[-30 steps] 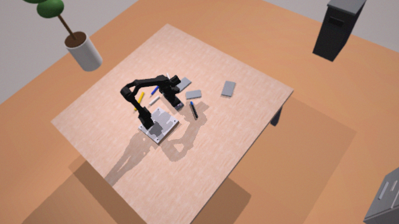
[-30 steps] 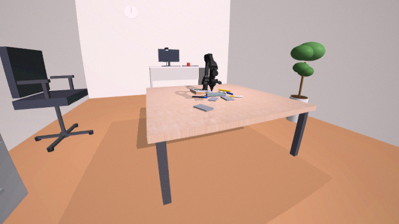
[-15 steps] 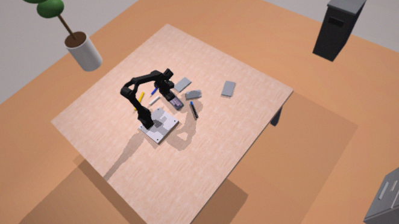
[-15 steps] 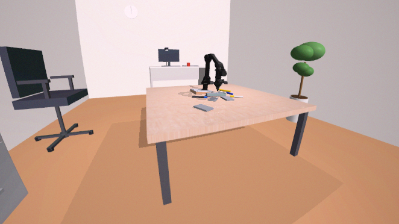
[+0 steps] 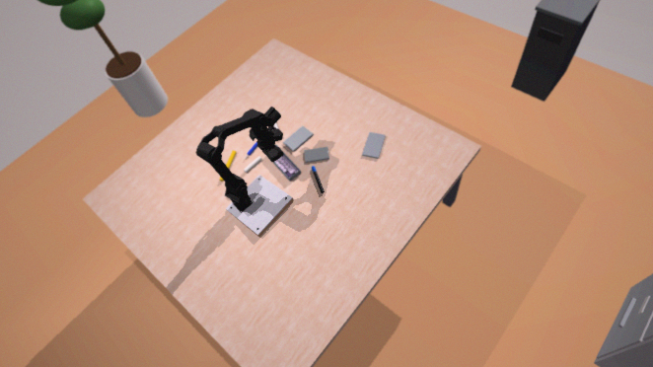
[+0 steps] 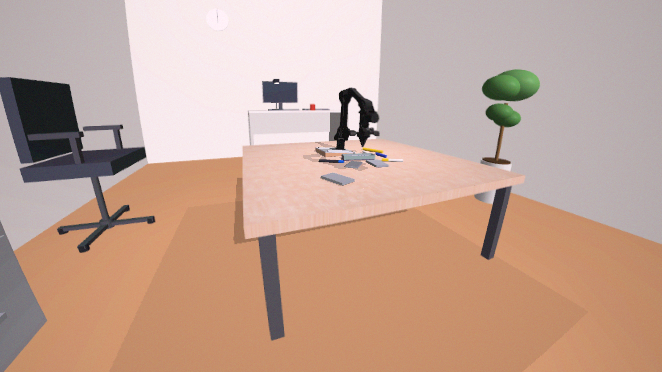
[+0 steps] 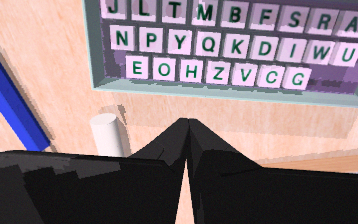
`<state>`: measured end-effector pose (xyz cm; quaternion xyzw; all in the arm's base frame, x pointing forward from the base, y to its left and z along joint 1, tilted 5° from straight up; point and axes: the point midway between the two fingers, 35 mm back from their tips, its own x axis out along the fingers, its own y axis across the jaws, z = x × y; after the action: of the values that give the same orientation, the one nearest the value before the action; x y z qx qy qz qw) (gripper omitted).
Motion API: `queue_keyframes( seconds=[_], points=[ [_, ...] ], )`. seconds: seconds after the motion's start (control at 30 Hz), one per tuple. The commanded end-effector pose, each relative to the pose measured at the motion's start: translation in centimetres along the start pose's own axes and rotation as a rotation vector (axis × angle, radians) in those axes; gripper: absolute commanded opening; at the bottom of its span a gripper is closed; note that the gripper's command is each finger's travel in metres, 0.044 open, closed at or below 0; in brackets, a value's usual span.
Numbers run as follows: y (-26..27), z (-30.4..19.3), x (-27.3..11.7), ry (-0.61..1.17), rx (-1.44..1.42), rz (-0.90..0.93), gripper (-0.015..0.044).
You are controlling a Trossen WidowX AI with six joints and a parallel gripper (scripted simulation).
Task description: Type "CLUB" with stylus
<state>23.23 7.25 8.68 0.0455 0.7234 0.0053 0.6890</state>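
My gripper [image 5: 274, 155] [image 6: 363, 145] [image 7: 187, 126] points down, shut with nothing between its fingertips. In the wrist view the tips appear just below the keyboard's bottom rim, under the H and Z keys. The keyboard [image 5: 287, 167] [image 6: 358, 157] [image 7: 218, 72] has a pale teal frame and pink keys with green letters; C shows in the bottom row, L at the top, and U at the right. B shows in the top row. Several pens lie on the desk; I cannot tell which is the stylus. A white one [image 5: 253, 164] [image 7: 108, 134] lies left of the fingertips in the wrist view.
A blue pen [image 5: 253, 148] [image 7: 24, 114] and a yellow pen [image 5: 228, 163] [image 6: 372, 150] lie near the white one. A black pen with a blue end [image 5: 319, 183] [image 6: 329, 161] lies beside the keyboard. Grey flat blocks [image 5: 298, 139] [image 5: 316, 155] [image 5: 374, 145] lie beyond.
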Motion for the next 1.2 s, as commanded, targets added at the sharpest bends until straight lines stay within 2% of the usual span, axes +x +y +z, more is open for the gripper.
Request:
queue_keyframes(
  seconds=[0.0, 0.3, 0.43, 0.57, 0.9, 1.07, 1.1, 1.17],
  points=[
    [0.1, 0.2, -3.6, -0.028, -0.003, 0.010, 0.0000],
    [0.1, 0.4, -3.1, -0.036, 0.002, 0.011, 0.0000],
    [0.1, 0.3, -3.0, -0.034, 0.002, 0.011, 0.0105],
    [0.1, 0.3, -3.0, -0.034, 0.002, 0.011, 0.0000],
    [0.1, 0.3, -3.0, -0.034, 0.002, 0.011, 0.0000],
    [1.6, 0.4, -2.7, 0.025, -0.041, 0.012, 0.0131],
    [2.7, 0.4, -2.4, 0.065, -0.070, 0.011, 0.0150],
    [4.8, 0.3, -1.8, 0.147, -0.126, 0.006, 0.0150]
  ],
)
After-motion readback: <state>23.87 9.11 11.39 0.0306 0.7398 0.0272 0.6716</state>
